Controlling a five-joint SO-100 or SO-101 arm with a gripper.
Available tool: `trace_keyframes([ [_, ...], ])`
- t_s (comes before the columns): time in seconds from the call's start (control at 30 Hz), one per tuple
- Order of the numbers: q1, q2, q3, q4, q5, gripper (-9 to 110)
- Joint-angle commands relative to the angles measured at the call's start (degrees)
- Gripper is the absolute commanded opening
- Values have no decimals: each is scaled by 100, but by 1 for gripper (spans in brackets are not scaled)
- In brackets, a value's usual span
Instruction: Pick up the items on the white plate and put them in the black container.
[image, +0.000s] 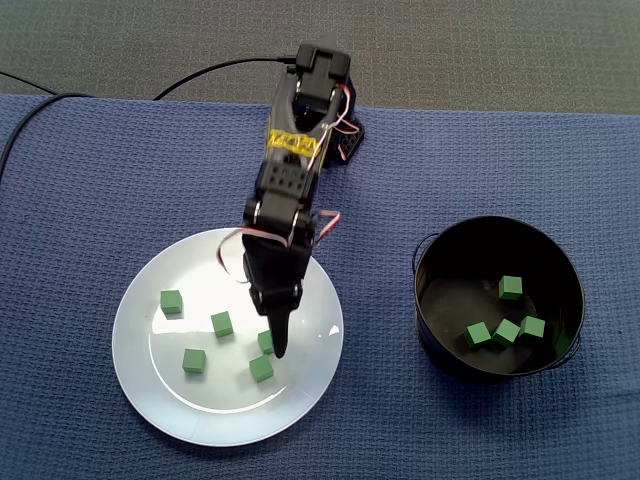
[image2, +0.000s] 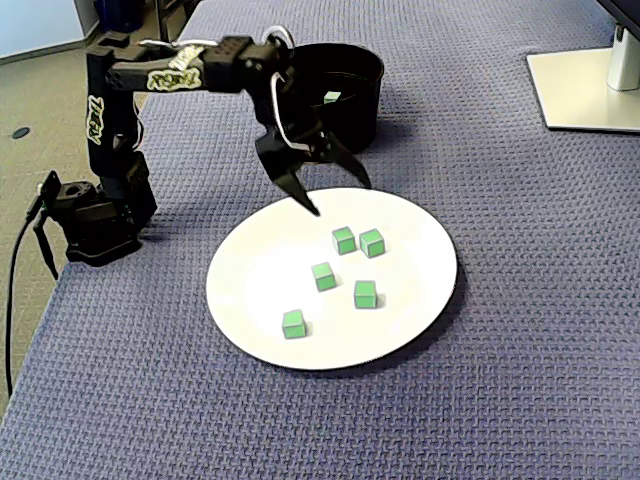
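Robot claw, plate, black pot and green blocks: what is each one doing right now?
white plate: flat, not empty
plate cubes: five, loose, none gripped
black container: upright, open top
container cubes: four, lying inside
gripper: open, empty, over the white plate

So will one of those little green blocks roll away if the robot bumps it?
Probably not: the green block has flat faces and square edges, so it should slide rather than roll. The white plate looks smooth and glossy, so a nudge may send it skidding. It looks small and solid, probably light.
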Motion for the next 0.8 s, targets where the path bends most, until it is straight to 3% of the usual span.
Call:
trace_keyframes([
  [0.0,-44,-211,-352,-79,-185,27],
  [0.77,211,-967,-483,-272,-1011,24],
])
